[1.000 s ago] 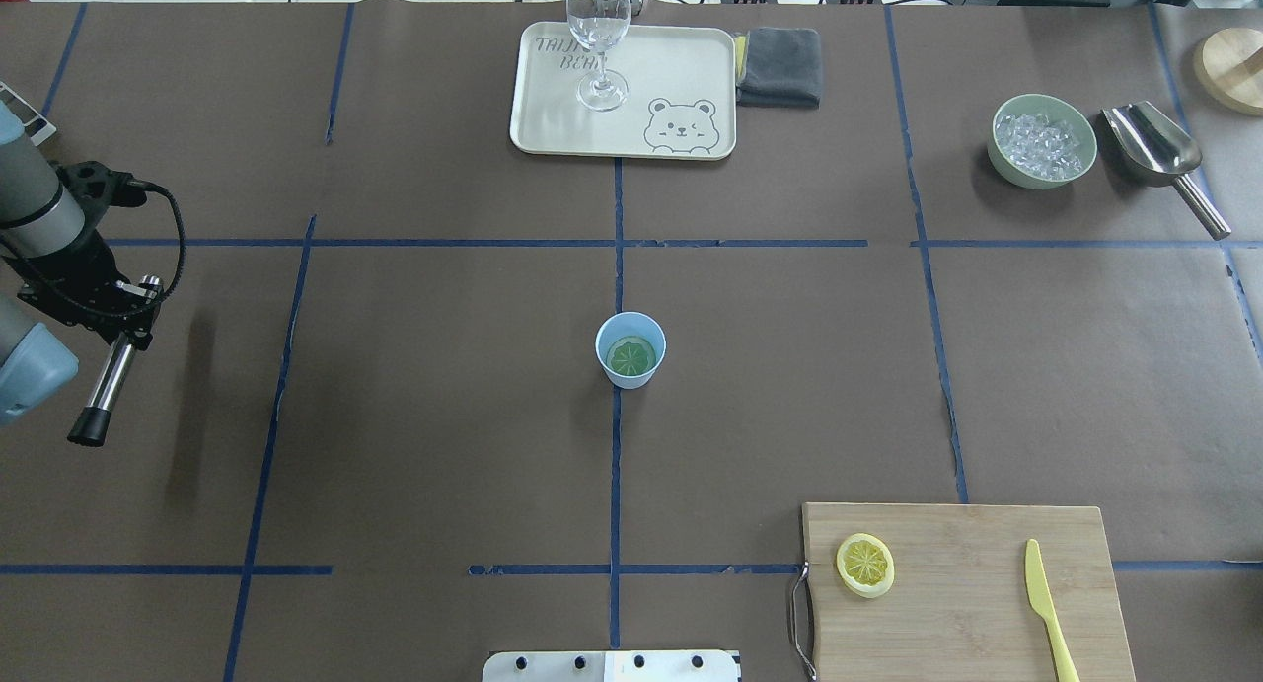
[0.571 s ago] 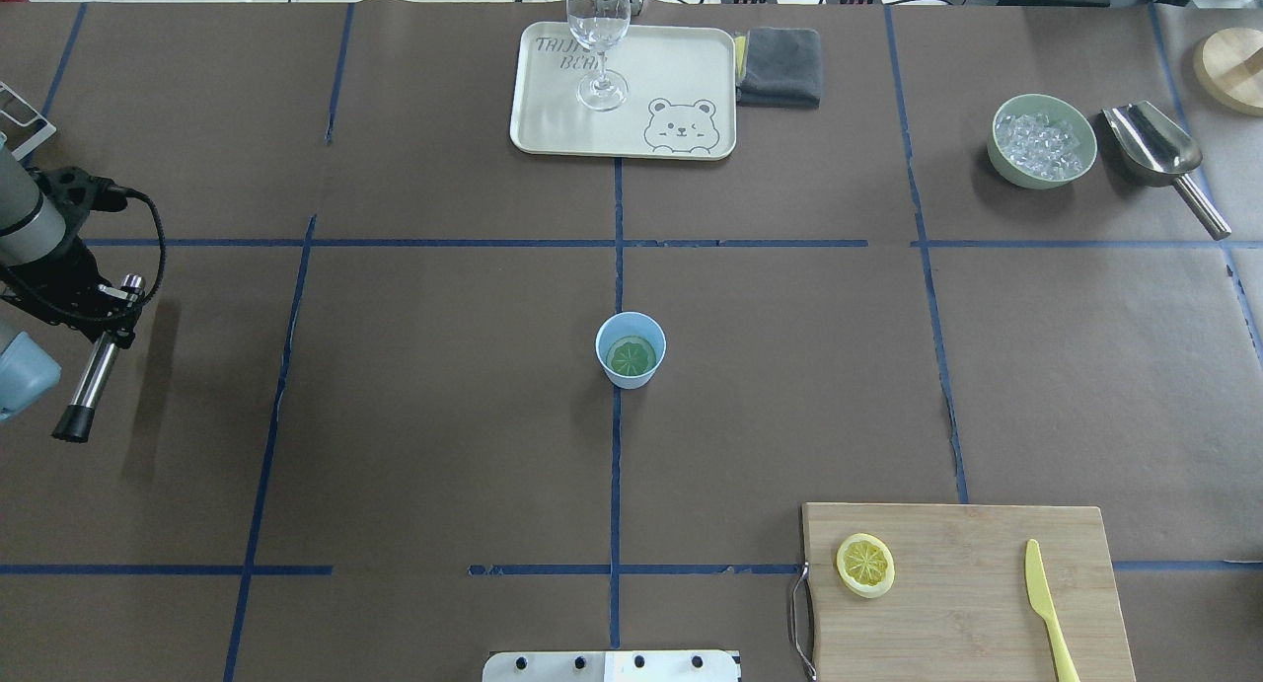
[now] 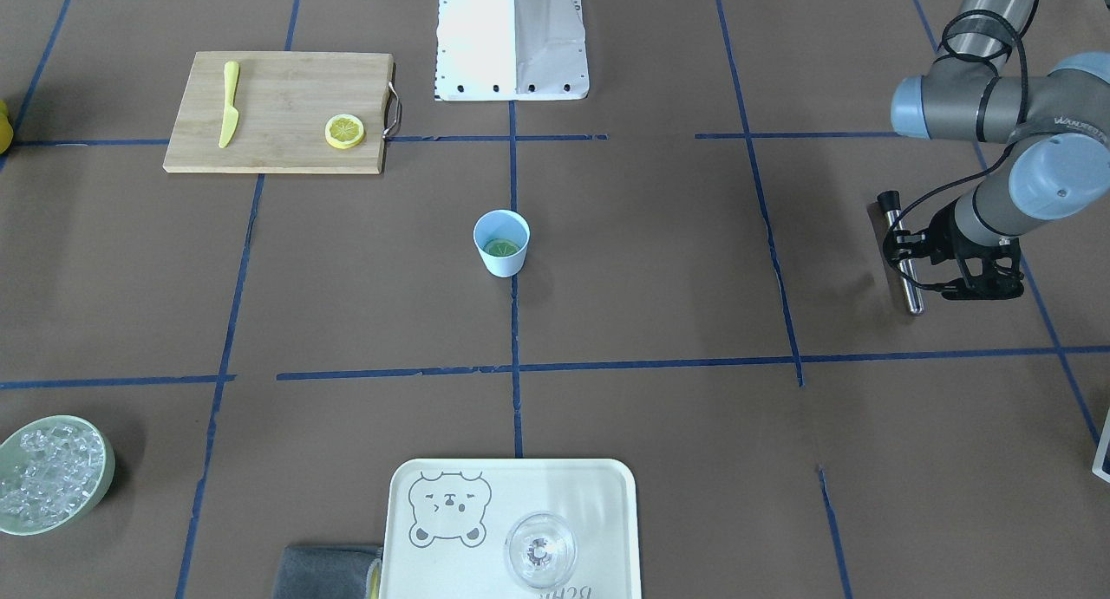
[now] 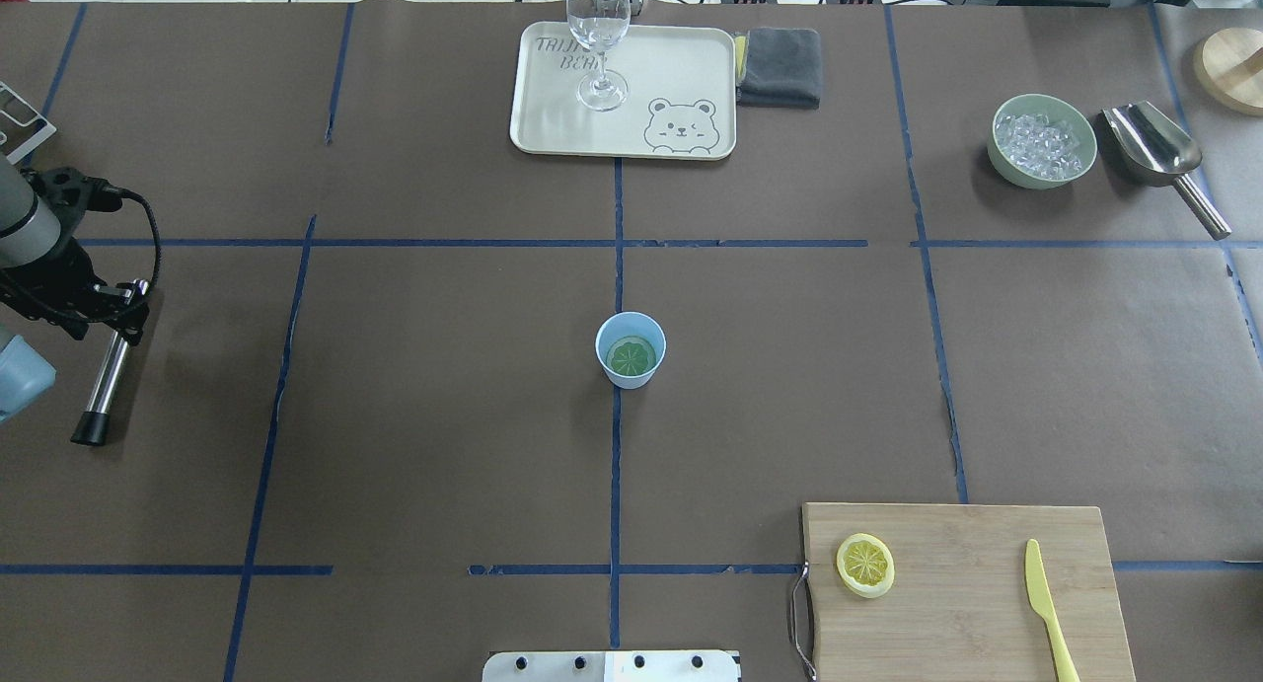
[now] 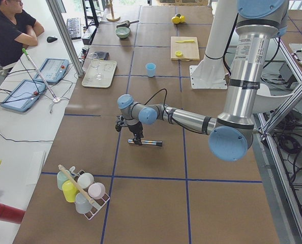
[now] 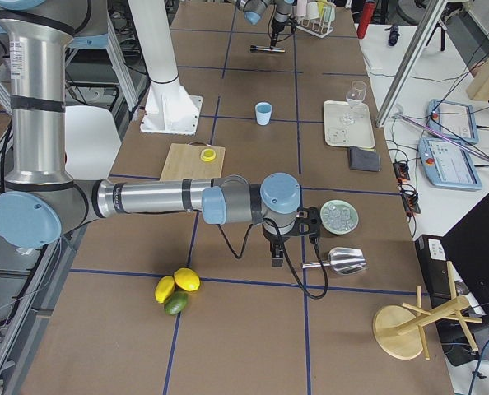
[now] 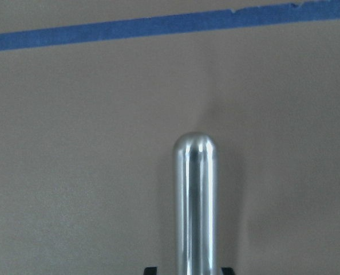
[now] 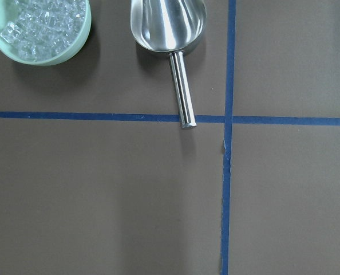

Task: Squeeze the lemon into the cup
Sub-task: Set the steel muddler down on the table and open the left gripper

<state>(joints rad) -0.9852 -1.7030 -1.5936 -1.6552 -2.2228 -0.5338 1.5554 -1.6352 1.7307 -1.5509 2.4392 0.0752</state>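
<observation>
Left arm (image 3: 997,105) low at the table's (image 4: 444,416) end, left tool (image 4: 126,302) releasing a metal rod (image 4: 104,376); right tool (image 6: 276,257), grip unclear.

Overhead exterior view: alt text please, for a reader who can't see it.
A pale-blue cup stands at the centre of the table with a lime slice lying inside it. At the left edge, the left gripper releases a metal rod; at bottom right, a lemon slice and a yellow knife lie on a cutting board.
</observation>
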